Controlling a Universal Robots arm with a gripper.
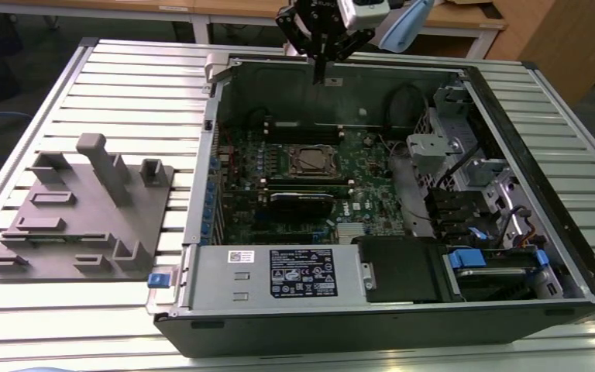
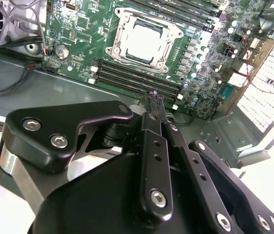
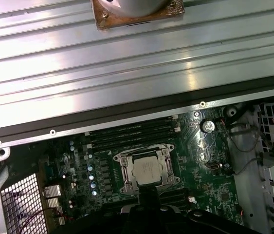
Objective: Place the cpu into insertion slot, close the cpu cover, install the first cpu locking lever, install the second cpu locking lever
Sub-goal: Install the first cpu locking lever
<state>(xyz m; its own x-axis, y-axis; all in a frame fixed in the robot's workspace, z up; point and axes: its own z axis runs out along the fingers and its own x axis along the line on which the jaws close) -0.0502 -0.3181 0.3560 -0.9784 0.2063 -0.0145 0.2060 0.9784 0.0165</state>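
Silver-grey square cpu (image 2: 144, 41) seated in dark metal-rimmed insertion slot (image 3: 148, 170), silvery frame cpu cover (image 2: 118, 40) down around it, black gripper (image 2: 155, 99) raised above, fingers together, empty.

In the exterior view the arm (image 1: 339, 19) is cut off by the top edge, so nothing above the wrist shows. The socket (image 1: 311, 161) there is too small to tell the cpu from the cover or to make out any lever.

In the second wrist view the gripper (image 2: 155, 97) has its fingers pressed together in front of the board, hiding a strip of the memory slots (image 2: 137, 78) below the socket; its own body (the black mass nearest the camera) runs off the bottom edge.

In the first wrist view the gripper's dark body (image 3: 151, 214) covers the board just past the socket (image 3: 148, 170), and the levers' positions cannot be told.
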